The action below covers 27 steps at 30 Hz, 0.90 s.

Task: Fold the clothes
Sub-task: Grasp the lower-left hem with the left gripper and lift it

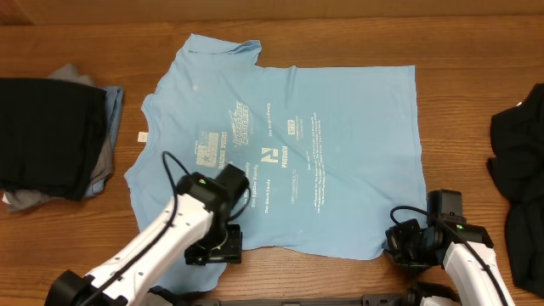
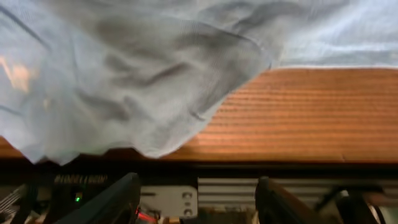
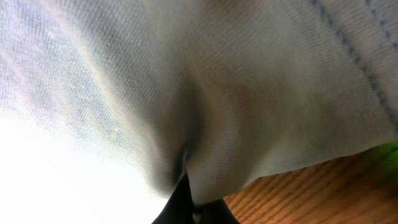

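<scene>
A light sky-blue T-shirt point(image 1: 289, 144) with pale print lies spread flat on the wooden table point(image 1: 459, 51), collar toward the far left. My left gripper point(image 1: 214, 248) sits at the shirt's near-left corner. In the left wrist view its gripper point(image 2: 199, 182) is open, both fingers point(image 2: 118, 199) apart with nothing between them, and rumpled blue cloth point(image 2: 143, 81) hangs just ahead. At the near-right corner, my right gripper point(image 1: 399, 242) is on the hem. In its own view the right gripper point(image 3: 188, 190) is shut, pinching a fold of the blue fabric point(image 3: 249, 93).
A pile of black, grey and blue clothes point(image 1: 51, 140) lies at the left edge. Another black garment point(image 1: 520, 161) lies at the right edge. The table's front edge runs just below both grippers.
</scene>
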Each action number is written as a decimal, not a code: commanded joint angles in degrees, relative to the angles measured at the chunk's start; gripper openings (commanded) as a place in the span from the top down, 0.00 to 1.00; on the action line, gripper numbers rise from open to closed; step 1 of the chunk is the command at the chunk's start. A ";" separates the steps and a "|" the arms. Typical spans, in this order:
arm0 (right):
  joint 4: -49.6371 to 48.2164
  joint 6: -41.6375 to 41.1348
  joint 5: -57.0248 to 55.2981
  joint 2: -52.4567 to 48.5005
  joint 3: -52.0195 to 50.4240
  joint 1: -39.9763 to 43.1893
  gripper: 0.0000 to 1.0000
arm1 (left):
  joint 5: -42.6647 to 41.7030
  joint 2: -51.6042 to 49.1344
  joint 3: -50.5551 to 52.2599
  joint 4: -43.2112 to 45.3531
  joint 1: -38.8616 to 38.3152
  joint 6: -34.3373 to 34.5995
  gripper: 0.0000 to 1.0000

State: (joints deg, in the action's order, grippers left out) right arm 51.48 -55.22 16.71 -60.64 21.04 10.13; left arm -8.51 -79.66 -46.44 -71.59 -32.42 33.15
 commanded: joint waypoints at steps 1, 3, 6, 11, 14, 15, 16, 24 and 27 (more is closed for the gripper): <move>-0.72 0.66 -2.45 -0.28 -1.44 0.17 0.96 | 3.54 0.26 4.26 2.86 -3.19 6.38 0.37; -0.70 0.66 -2.45 -0.28 -1.44 0.17 0.96 | 3.23 0.26 6.78 5.03 -3.98 6.75 0.39; -0.72 0.66 -2.45 -0.28 -1.44 0.17 0.96 | 2.34 0.26 10.34 7.65 -4.42 6.73 0.43; -0.85 0.66 -2.45 -0.28 -1.44 0.17 0.96 | 3.13 0.26 12.59 9.14 -4.42 6.73 0.45; -0.85 0.66 -2.45 -0.28 -1.44 0.17 0.96 | 3.82 0.26 13.11 10.47 -4.42 6.71 0.44; -0.83 0.66 -2.45 -0.28 -1.44 0.17 0.95 | 3.82 0.26 13.46 10.88 -4.42 6.71 0.44; -0.83 0.66 -2.45 -0.28 -1.44 0.17 0.95 | 3.80 0.26 13.79 11.15 -4.42 6.73 0.44; -0.87 0.66 -2.43 -0.28 -1.44 0.17 0.95 | 2.84 0.26 15.15 11.69 -4.42 7.41 0.34; -0.87 0.66 -2.45 -0.28 -1.44 0.17 0.95 | 2.91 0.26 15.45 11.76 -4.42 8.02 0.36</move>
State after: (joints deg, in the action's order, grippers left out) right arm 51.42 -55.05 16.71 -60.64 21.04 10.13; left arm -5.74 -79.66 -32.05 -59.92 -36.42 39.18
